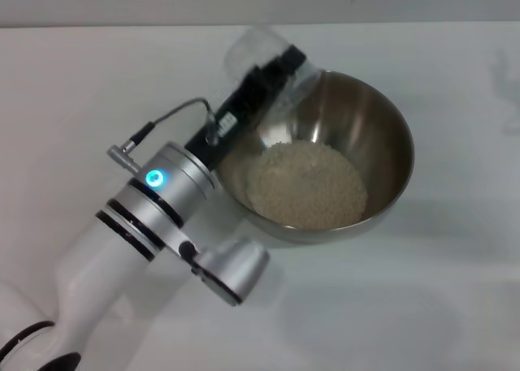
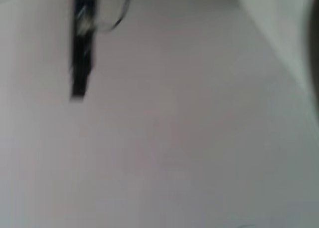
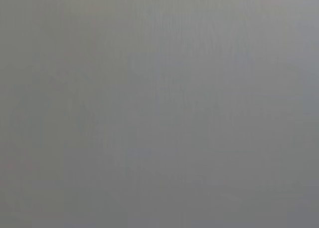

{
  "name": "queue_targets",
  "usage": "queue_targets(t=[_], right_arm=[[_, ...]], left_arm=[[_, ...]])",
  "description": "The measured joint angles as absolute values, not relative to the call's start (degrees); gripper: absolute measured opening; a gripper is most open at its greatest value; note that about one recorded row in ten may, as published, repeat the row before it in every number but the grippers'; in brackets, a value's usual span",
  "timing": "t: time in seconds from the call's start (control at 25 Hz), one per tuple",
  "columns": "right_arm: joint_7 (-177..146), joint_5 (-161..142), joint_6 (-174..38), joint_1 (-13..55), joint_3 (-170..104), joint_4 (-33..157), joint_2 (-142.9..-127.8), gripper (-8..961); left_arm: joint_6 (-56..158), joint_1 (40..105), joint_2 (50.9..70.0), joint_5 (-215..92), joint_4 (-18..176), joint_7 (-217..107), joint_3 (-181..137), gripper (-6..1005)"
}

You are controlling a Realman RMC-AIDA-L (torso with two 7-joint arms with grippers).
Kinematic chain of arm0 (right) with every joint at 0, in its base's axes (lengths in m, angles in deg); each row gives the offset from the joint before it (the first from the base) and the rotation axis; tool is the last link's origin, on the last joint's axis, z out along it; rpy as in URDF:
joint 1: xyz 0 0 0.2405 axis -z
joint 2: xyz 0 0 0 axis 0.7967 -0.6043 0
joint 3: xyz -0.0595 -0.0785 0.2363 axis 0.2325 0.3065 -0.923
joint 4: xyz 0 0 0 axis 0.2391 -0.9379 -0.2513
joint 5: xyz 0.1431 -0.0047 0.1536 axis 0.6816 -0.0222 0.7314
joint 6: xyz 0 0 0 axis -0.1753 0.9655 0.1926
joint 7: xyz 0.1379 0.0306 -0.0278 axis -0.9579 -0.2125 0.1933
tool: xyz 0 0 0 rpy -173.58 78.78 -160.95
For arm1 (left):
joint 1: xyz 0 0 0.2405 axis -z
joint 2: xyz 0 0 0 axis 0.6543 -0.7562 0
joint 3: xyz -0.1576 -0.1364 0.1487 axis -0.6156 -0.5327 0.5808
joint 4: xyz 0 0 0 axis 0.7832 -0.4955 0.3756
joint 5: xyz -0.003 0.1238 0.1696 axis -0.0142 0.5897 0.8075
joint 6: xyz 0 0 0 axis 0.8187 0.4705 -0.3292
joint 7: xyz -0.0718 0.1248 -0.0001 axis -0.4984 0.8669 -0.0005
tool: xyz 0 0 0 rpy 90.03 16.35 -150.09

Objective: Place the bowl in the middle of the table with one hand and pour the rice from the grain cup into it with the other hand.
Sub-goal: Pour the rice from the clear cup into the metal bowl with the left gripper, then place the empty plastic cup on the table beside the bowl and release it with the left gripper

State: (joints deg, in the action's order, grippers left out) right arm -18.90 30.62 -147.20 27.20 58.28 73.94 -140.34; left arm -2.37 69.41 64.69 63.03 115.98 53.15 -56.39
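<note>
The shiny steel bowl [image 1: 374,135] stands near the middle of the white table [image 1: 81,87] in the head view. A pale heap of rice [image 1: 307,183] lies inside it. My left gripper [image 1: 280,66] is shut on the clear grain cup [image 1: 253,48] and holds it tipped at the bowl's far left rim; the cup looks empty. The left wrist view shows blurred pale surface, with a dark gripper part and cable at the top left. The right gripper is out of view; its wrist view shows flat grey.
My left arm [image 1: 154,200] reaches in from the lower left, with a grey cable [image 1: 175,111] looping beside the wrist. Bare tabletop lies to the right of the bowl [image 1: 463,225] and in front of it.
</note>
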Motion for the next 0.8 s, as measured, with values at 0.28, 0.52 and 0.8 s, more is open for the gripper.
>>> queue_targets(t=[0.28,0.52,0.8], right_arm=[[-19.0,30.6,-147.3,27.1,58.3,73.9,-140.33,495],[-19.1,30.6,-147.3,26.8,58.3,73.9,-140.30,498],[-19.1,30.6,-147.3,26.6,58.4,73.7,-140.31,502]], left_arm=[[-3.5,66.0,64.68,60.4,122.5,30.7,-61.5,115],[-3.8,65.3,64.68,51.1,122.4,3.4,-65.4,124],[-3.3,65.6,64.47,43.7,113.2,-25.6,-67.5,135]])
